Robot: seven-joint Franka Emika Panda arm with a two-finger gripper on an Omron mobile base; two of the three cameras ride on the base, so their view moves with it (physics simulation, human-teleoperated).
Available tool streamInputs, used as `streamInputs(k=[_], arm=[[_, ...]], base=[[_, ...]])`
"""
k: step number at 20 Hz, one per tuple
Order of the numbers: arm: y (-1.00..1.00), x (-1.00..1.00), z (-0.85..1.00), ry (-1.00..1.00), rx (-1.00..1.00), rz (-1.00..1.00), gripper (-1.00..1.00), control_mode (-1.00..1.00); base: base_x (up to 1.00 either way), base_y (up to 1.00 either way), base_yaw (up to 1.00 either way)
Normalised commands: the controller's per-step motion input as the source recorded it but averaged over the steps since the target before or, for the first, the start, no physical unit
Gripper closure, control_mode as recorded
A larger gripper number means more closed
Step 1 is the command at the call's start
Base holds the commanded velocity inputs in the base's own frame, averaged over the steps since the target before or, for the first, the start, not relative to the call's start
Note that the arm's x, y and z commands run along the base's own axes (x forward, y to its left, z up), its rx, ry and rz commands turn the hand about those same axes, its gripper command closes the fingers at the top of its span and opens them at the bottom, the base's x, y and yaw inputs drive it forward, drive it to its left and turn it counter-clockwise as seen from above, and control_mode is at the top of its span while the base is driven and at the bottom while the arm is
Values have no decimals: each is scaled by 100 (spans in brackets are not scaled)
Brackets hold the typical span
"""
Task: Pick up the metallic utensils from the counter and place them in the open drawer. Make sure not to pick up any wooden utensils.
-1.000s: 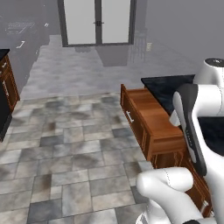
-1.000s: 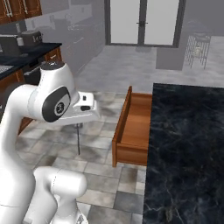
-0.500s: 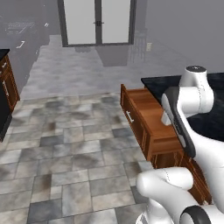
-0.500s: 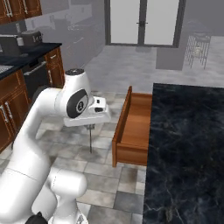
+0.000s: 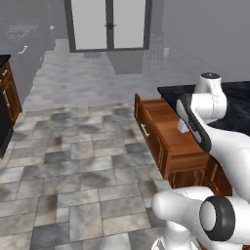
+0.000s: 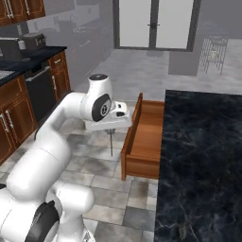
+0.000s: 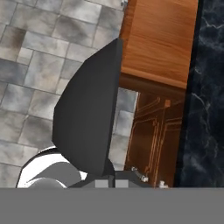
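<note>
My gripper (image 6: 110, 131) is shut on a slim grey metallic utensil (image 6: 111, 144) that hangs straight down over the tiled floor, just left of the open drawer (image 6: 147, 137). In the hand view the utensil (image 7: 89, 118) looms as a broad dark grey blade shape, with the drawer's wooden bottom (image 7: 162, 39) beyond it. The drawer (image 5: 168, 134) is pulled out from the reddish-brown island base. The black veined counter (image 6: 203, 160) lies to the right of it, and its edge (image 7: 210, 87) runs down the hand view. No wooden utensils are in sight.
Wall cabinets with a black top (image 6: 28, 75) and an appliance (image 6: 33, 40) stand at the left. Glass double doors (image 6: 153, 23) and a wire stool (image 6: 215, 52) are at the back. Tiled floor (image 5: 73, 161) stretches left of the drawer.
The hand has swung right toward the drawer front, carrying the hanging utensil with it. The drawer and counter have not moved.
</note>
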Motion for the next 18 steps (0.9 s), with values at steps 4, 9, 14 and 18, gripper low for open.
streamInputs(k=[4, 9, 14, 18], arm=[[-7, 47, -23, -4, 0, 0, 100, -100], [0, 40, -29, -9, 0, 0, 100, -100], [0, 40, -30, -5, 0, 0, 100, -100], [0, 51, -29, -7, 0, 0, 100, -100]], base=[[0, 0, 0], [0, 0, 0], [0, 0, 0], [0, 0, 0]])
